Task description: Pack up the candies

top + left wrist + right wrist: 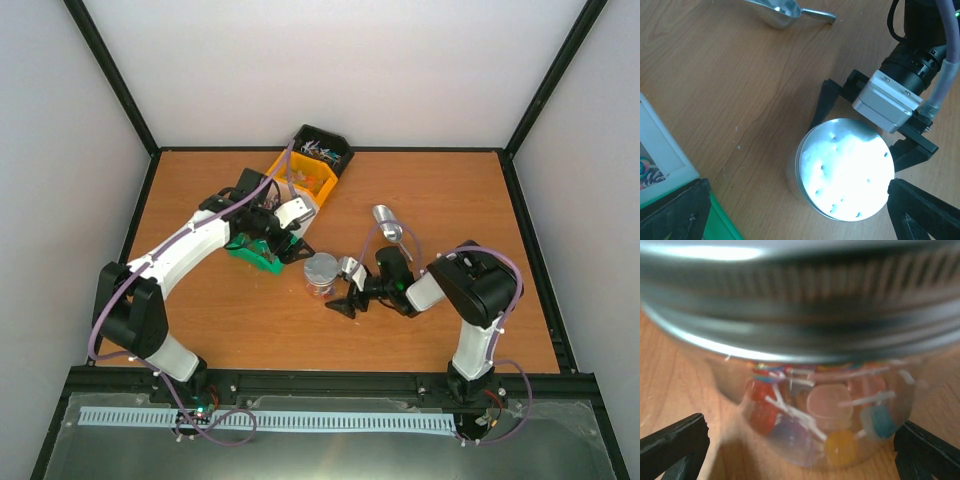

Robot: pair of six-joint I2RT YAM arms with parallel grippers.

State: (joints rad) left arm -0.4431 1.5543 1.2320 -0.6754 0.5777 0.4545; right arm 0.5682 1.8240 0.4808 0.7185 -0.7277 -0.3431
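The candies (830, 415) are small wrapped sweets in red, pink, yellow and blue, lying inside a clear jar (815, 390) under a round silver lid (321, 270). More candies fill the yellow bin (308, 182) and the black bin (322, 151). My right gripper (802, 450) is open and low on the table, and the jar stands between its fingers (675, 445) with gaps on both sides. My left gripper (282, 248) hangs open above the jar's left side and looks down on the lid (845, 167). It holds nothing.
A metal scoop (388, 222) lies on the table behind the jar. A green bin (250, 255) and a white bin (295, 212) sit under the left arm, with the yellow and black bins behind them. Black frame posts edge the table.
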